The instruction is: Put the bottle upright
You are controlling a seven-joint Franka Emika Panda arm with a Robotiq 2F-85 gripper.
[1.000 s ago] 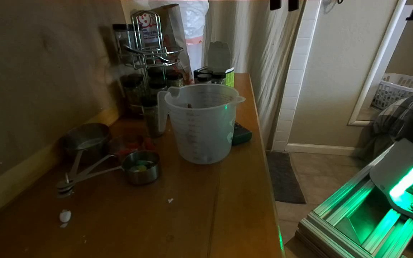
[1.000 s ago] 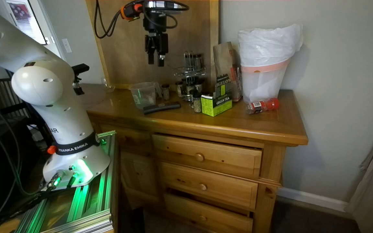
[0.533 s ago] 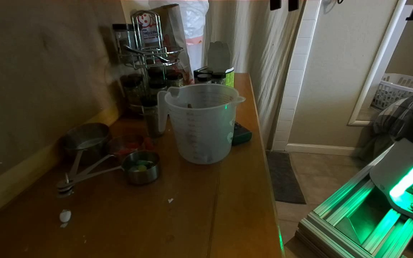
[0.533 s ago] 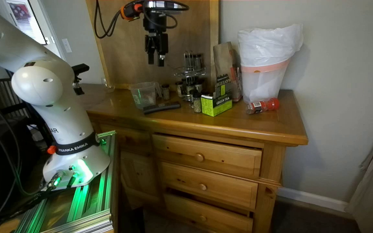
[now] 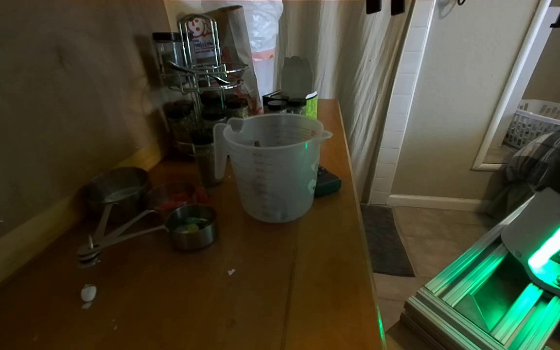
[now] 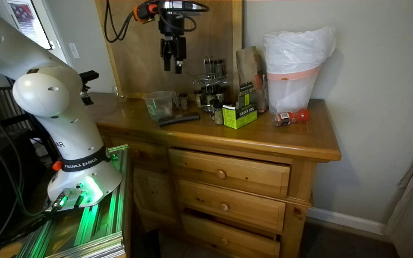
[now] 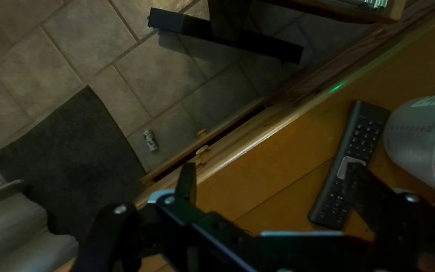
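A clear bottle (image 6: pixel 291 117) with a red cap and a red label lies on its side on the wooden dresser top (image 6: pixel 281 138) in an exterior view. It is near the dresser's right end, in front of a white bin. My gripper (image 6: pixel 173 68) hangs well above the dresser, up and to the left of the bottle, pointing down. Its two fingers are apart with nothing between them. The fingertips (image 5: pixel 385 7) also show at the top of an exterior view. In the wrist view the open gripper (image 7: pixel 270 168) is above the dresser's front edge. The bottle is out of the wrist view.
A green tea box (image 6: pixel 240 116), a paper bag (image 6: pixel 248 64) and a bin (image 6: pixel 292 89) stand near the bottle. A spice rack (image 6: pixel 210 79), a measuring jug (image 5: pixel 275 170), a remote (image 7: pixel 338 189) and metal measuring cups (image 5: pixel 192 233) are also on the dresser.
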